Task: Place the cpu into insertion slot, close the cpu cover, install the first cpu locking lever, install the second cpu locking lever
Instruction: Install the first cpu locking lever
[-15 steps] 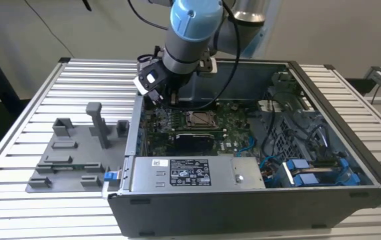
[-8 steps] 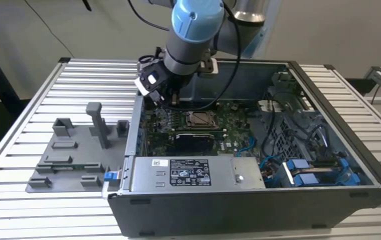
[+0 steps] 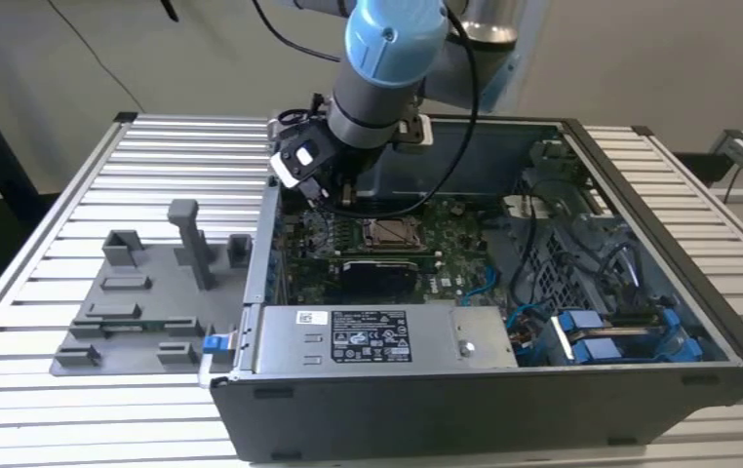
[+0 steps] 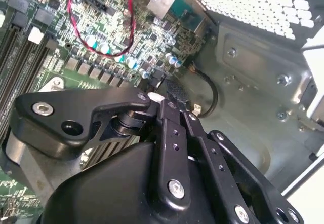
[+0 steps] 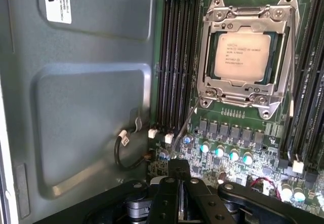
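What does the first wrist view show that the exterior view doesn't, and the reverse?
First wrist view: the cpu cover lying flat around the cpu, and a thin lever angling out toward the gripper. Exterior view: the arm, the open computer case, and a grey fixture on the table at the exterior view's left. Both: the insertion slot on the green board.

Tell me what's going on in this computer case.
A robot arm's pincer is down inside the open computer case, over the motherboard. The cpu is already seated, with the cpu cover lying over its edges. A thin locking lever juts from the cover's corner toward the pincer, apparently unlatched.
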`<state>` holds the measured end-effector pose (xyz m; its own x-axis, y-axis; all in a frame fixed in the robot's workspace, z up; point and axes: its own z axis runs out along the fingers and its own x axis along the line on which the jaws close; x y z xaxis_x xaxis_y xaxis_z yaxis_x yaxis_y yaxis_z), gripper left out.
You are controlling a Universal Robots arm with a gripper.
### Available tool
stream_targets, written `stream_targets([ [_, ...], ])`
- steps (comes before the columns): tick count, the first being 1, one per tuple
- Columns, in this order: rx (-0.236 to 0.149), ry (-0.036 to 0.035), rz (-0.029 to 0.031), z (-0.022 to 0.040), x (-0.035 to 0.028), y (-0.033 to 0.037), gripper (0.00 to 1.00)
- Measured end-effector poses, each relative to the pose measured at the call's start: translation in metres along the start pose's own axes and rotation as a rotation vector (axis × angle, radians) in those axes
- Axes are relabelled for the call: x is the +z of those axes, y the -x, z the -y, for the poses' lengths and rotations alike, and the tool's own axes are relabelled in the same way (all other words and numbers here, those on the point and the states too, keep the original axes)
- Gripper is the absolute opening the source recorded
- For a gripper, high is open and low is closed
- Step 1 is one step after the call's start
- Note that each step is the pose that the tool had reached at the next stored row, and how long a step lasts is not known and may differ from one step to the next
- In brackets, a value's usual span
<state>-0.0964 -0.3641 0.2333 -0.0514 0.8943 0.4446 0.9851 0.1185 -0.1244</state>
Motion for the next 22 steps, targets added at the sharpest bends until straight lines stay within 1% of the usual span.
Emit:
stream_targets([
  [4,-0.001,0.0004,-0.0094,-0.0052,-0.0015,0.0014,0.11],
  [6,-0.003,0.0008,-0.0158,-0.008,-0.0021,0.0018,0.11],
  [9,-0.005,0.0015,-0.0288,-0.0128,-0.0032,0.0028,0.11],
  [14,-0.009,0.0027,-0.0536,-0.0222,-0.0058,0.0054,0.11],
  [17,-0.011,0.0034,-0.0658,-0.0276,-0.0077,0.0076,0.11],
  [19,-0.012,0.0037,-0.071,-0.0311,-0.0092,0.0095,0.11],
  [22,-0.013,0.004,-0.0765,-0.0366,-0.0114,0.0125,0.11],
])
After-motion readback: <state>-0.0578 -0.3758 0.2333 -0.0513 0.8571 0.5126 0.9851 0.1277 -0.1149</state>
